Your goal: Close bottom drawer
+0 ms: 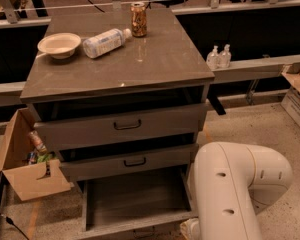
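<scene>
The bottom drawer [135,199] is the lowest of three in the grey-brown cabinet [140,64]. It stands pulled far out, and its empty tray shows. Its low front runs along the lower edge of the view, and its handle shows dimly. The middle drawer [130,163] and the top drawer [125,126] each stand slightly out and show black handles. My white arm [235,189] fills the lower right, just right of the bottom drawer's right side. My gripper just shows at the lower edge, by the bottom drawer's front.
On the cabinet top are a bowl [59,44], a plastic bottle lying on its side [105,42] and a can [138,19]. An open cardboard box [25,169] stands on the floor at the left. Two small bottles [218,57] sit on a ledge at the right.
</scene>
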Robot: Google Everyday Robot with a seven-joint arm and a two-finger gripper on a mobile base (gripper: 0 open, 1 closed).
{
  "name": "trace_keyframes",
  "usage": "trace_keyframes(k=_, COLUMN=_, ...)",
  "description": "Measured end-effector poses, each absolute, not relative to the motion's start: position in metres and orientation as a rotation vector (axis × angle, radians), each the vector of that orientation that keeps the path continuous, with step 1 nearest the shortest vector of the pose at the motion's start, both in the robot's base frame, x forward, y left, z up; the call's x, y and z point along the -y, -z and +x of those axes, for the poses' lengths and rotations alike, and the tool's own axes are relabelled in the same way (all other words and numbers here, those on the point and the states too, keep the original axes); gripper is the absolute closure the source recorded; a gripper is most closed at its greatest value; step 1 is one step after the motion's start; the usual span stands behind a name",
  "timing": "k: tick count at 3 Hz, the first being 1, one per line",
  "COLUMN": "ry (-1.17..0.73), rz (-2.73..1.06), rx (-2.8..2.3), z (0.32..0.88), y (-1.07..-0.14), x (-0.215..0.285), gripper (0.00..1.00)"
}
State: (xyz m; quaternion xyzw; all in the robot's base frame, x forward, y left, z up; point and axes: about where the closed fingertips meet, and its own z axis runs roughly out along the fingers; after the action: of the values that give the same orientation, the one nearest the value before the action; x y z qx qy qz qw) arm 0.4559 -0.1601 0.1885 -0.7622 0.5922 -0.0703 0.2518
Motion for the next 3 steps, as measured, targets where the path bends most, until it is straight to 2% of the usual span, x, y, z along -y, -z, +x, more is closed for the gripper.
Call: trace_keyframes(k=3, ry=0.303, rz=-2.014, rx=-1.532, z=0.507, y=-0.165, x=0.153, gripper=1.0)
